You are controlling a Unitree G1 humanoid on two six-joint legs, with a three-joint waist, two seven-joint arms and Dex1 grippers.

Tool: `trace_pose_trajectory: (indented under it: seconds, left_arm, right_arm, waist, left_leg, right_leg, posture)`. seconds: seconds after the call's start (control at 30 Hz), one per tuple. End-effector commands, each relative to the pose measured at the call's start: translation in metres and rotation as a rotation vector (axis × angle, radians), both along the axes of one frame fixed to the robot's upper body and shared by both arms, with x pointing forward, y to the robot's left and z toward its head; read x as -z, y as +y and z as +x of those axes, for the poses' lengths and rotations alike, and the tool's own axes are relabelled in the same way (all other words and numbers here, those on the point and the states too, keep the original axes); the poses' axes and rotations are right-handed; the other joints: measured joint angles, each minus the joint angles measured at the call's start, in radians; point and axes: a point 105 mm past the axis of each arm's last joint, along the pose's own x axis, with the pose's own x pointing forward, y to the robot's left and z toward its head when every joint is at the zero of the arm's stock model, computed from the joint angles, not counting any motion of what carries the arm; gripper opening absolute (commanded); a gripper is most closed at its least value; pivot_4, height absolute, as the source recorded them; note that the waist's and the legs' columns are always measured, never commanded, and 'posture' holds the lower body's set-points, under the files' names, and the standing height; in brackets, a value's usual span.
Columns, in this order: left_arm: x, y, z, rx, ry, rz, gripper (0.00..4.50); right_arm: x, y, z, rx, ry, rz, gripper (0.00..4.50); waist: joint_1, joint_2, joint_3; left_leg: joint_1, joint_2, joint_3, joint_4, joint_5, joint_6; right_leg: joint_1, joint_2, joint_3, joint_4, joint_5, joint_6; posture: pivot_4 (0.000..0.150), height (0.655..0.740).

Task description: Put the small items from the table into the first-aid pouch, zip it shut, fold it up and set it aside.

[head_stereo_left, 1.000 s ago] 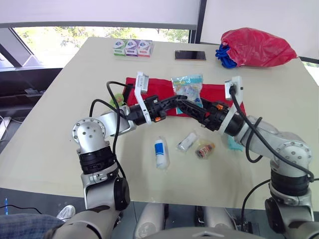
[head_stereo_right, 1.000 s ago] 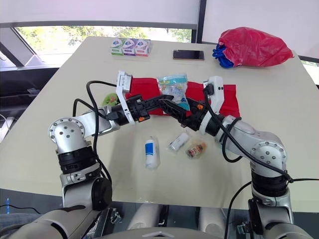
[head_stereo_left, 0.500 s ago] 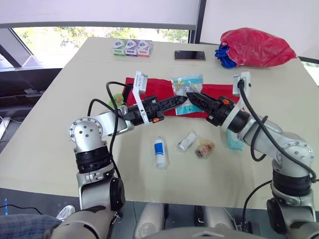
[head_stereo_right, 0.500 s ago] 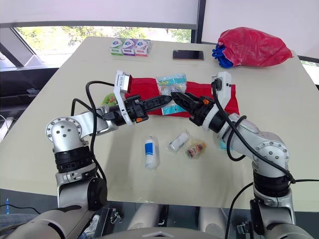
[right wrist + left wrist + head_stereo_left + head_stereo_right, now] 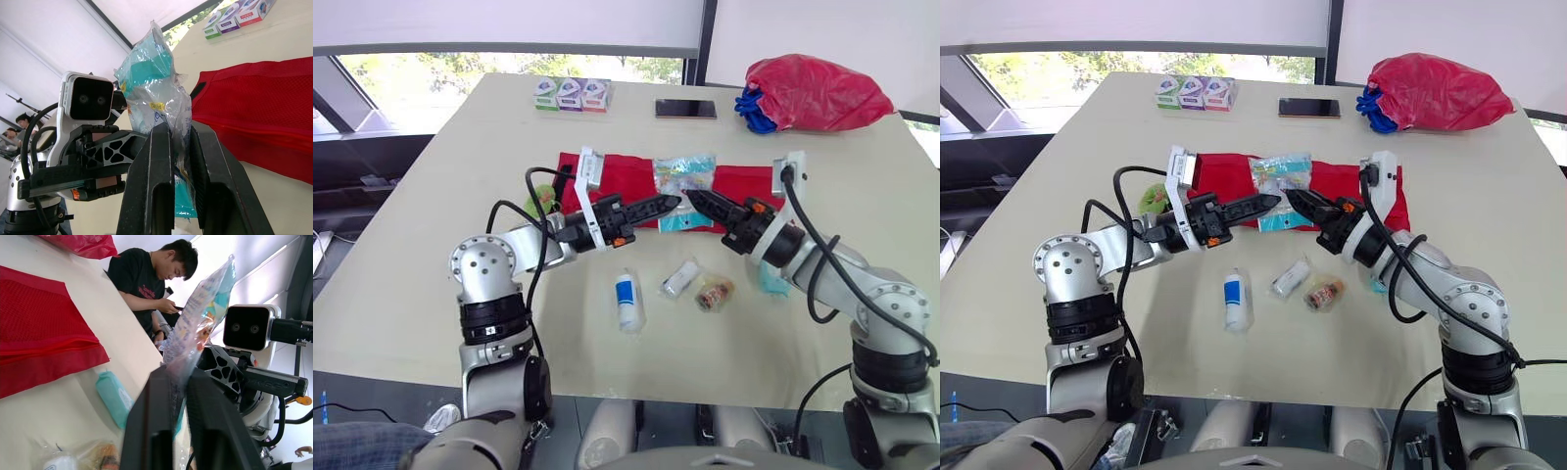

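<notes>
Nearest on the table (image 5: 411,294) lie a wrapped white bottle (image 5: 628,300), a smaller roll (image 5: 680,278), an orange-filled sachet (image 5: 715,293) and a teal wipe pack (image 5: 770,281). Beyond them, the left gripper (image 5: 671,203) and right gripper (image 5: 693,198) meet tip to tip. Each has its fingers pinched on the middle of one clear packet (image 5: 683,176), which is held over the flat red pouch (image 5: 617,176). Whether the pouch holds anything cannot be told.

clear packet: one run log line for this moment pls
left hand: shut on clear packet | right hand: shut on clear packet | packet: over red pouch | white bottle: on table
</notes>
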Motion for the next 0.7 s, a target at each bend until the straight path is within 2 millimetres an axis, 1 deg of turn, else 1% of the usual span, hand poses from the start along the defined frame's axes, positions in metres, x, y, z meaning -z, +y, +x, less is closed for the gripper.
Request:
trace_pose_trajectory:
  seconds: [0.03, 0.07, 0.13, 0.17, 0.2, 0.23, 0.3, 0.37, 0.4, 0.5, 0.57, 0.67, 0.7]
  left_arm:
    - [-0.014, 0.022, 0.008, -0.111, -0.123, 0.065, 1.90]
    - [-0.014, 0.027, 0.009, -0.133, -0.154, 0.108, 2.39]
    - [-0.013, 0.037, 0.011, -0.168, -0.206, 0.166, 3.18]
    - [-0.012, 0.041, 0.012, -0.182, -0.224, 0.188, 3.65]
    - [-0.009, 0.047, 0.014, -0.210, -0.242, 0.230, 3.87]
    - [-0.005, 0.055, 0.017, -0.242, -0.267, 0.292, 4.47]
    - [0.008, 0.081, 0.029, -0.348, -0.333, 0.481, 4.47]
    - [0.017, 0.101, 0.036, -0.403, -0.405, 0.627, 4.47]
    - [0.021, 0.113, 0.042, -0.450, -0.445, 0.718, 4.47]
    - [0.036, 0.144, 0.053, -0.501, -0.617, 1.034, 4.47]
    - [0.042, 0.156, 0.058, -0.517, -0.684, 1.146, 4.47]
    - [0.040, 0.160, 0.067, -0.536, -0.777, 1.218, 4.47]
    - [0.040, 0.160, 0.070, -0.533, -0.814, 1.252, 4.47]
  right_arm:
    - [-0.006, -0.007, -0.004, 0.007, -0.038, 0.012, 0.00]
    - [-0.004, -0.010, -0.003, 0.016, -0.035, 0.003, 0.00]
    - [-0.001, -0.015, -0.002, 0.035, -0.032, -0.015, 0.00]
    - [0.000, -0.016, -0.002, 0.041, -0.032, -0.020, 0.00]
    - [0.002, -0.019, -0.002, 0.048, -0.032, -0.028, 0.00]
    - [0.003, -0.021, -0.002, 0.056, -0.032, -0.037, 0.00]
    - [0.008, -0.028, -0.003, 0.076, -0.030, -0.063, 0.00]
    - [0.010, -0.031, -0.004, 0.085, -0.029, -0.072, 0.00]
    - [0.010, -0.032, -0.004, 0.087, -0.030, -0.074, 0.00]
    - [0.010, -0.033, -0.005, 0.087, -0.033, -0.073, 0.00]
    - [0.009, -0.032, -0.005, 0.082, -0.037, -0.072, 0.00]
    - [0.009, -0.030, -0.006, 0.076, -0.040, -0.069, 0.00]
    - [0.008, -0.029, -0.006, 0.074, -0.041, -0.068, 0.00]
  waist:
    - [-0.002, 0.000, 0.000]
    - [-0.002, 0.000, 0.000]
    - [-0.009, 0.000, 0.000]
    - [-0.009, 0.001, 0.000]
    - [-0.010, 0.000, 0.000]
    - [-0.010, 0.000, 0.000]
    - [-0.015, 0.000, 0.000]
    - [-0.015, 0.000, 0.000]
    - [-0.015, 0.000, 0.000]
    - [-0.015, 0.000, 0.000]
    - [-0.013, 0.000, 0.000]
    - [-0.008, -0.001, 0.000]
    - [-0.007, -0.001, 0.000]
  left_leg:
    - [0.000, 0.000, 0.000, 0.000, 0.000, 0.000]
    - [0.000, 0.000, 0.000, 0.000, 0.000, 0.000]
    - [0.000, 0.000, 0.000, -0.001, 0.000, 0.000]
    - [0.000, 0.000, 0.001, -0.002, 0.000, 0.000]
    - [0.000, 0.000, 0.001, -0.002, 0.000, 0.000]
    - [0.000, 0.000, 0.002, -0.002, 0.000, 0.000]
    - [-0.001, 0.000, 0.002, -0.002, 0.000, 0.000]
    - [0.000, 0.000, 0.004, -0.004, 0.000, 0.000]
    - [-0.001, 0.001, 0.004, -0.004, 0.000, 0.000]
    - [-0.002, 0.001, 0.005, -0.004, 0.000, 0.001]
    - [-0.002, 0.001, 0.006, -0.004, 0.000, 0.001]
    - [-0.004, 0.002, 0.005, -0.004, -0.001, 0.001]
    - [-0.006, 0.002, 0.005, -0.004, -0.001, 0.001]
  right_leg:
    - [0.000, 0.000, 0.000, 0.000, 0.000, 0.000]
    - [0.000, 0.000, 0.000, 0.000, 0.000, 0.000]
    - [0.000, 0.000, 0.000, 0.000, 0.000, -0.001]
    - [-0.001, 0.000, 0.001, 0.000, -0.001, -0.002]
    - [-0.001, 0.000, 0.001, 0.000, -0.001, -0.002]
    - [-0.002, 0.000, 0.001, -0.001, -0.001, -0.002]
    - [-0.002, 0.000, 0.002, -0.001, -0.001, -0.002]
    - [-0.003, 0.000, 0.004, -0.001, -0.002, -0.004]
    - [-0.004, 0.000, 0.004, -0.001, -0.002, -0.004]
    - [-0.006, 0.000, 0.005, -0.001, -0.002, -0.004]
    - [-0.007, 0.000, 0.005, -0.001, -0.002, -0.004]
    - [-0.008, -0.001, 0.005, -0.001, -0.002, -0.004]
    - [-0.009, -0.001, 0.005, -0.001, -0.001, -0.002]
  posture:
    - [0.150, 0.7400]
    - [0.150, 0.7400]
    - [0.150, 0.7400]
    - [0.150, 0.7400]
    - [0.150, 0.7400]
    - [0.150, 0.7400]
    - [0.150, 0.7400]
    - [0.150, 0.7400]
    - [0.150, 0.7400]
    - [0.150, 0.7400]
    - [0.150, 0.7400]
    - [0.150, 0.7400]
    - [0.150, 0.7400]
